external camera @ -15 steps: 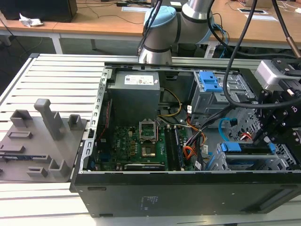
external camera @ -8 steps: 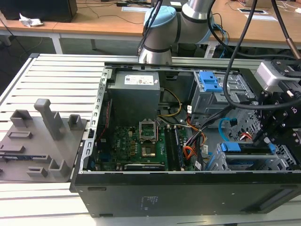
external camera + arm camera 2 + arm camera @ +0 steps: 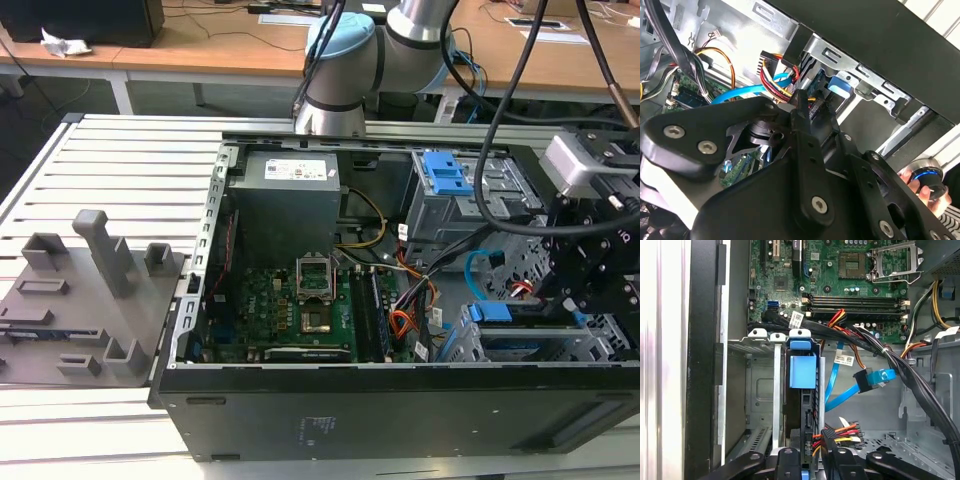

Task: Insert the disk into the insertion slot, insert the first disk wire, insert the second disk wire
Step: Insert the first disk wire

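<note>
- Disk (image 3: 802, 372) is sitting down in the insertion slot (image 3: 776, 385). Its blue carrier handle sticks up between the slot's metal rails, so I'd call step one done.
- The gripper (image 3: 812, 455) is right at the open end of the slot, at the disk's connector edge. In both wrist views its fingers are pulled in narrow. It looks to me like they're part open around the end of the disk, not on the black plug of the first disk wire (image 3: 842, 431), the red/orange/yellow/black bundle.
- That plug hangs loose beside the slot. So step two hasn't begun.
- The second disk wire (image 3: 840, 390), the flat light-blue one, isn't plugged in yet. It loops past the side of the slot, and its black plug (image 3: 863, 380) dangles in open air beside the slot, clear of the disk and of the gripper.
- The thick black cable bundle (image 3: 900, 370) runs past on the far side of the slot from the case wall, close to the blue cable's loose end. To my eye it's a bit of a snag risk.
- My rough tally: one step of three is done, the second isn't started, and the third is untouched.
</note>
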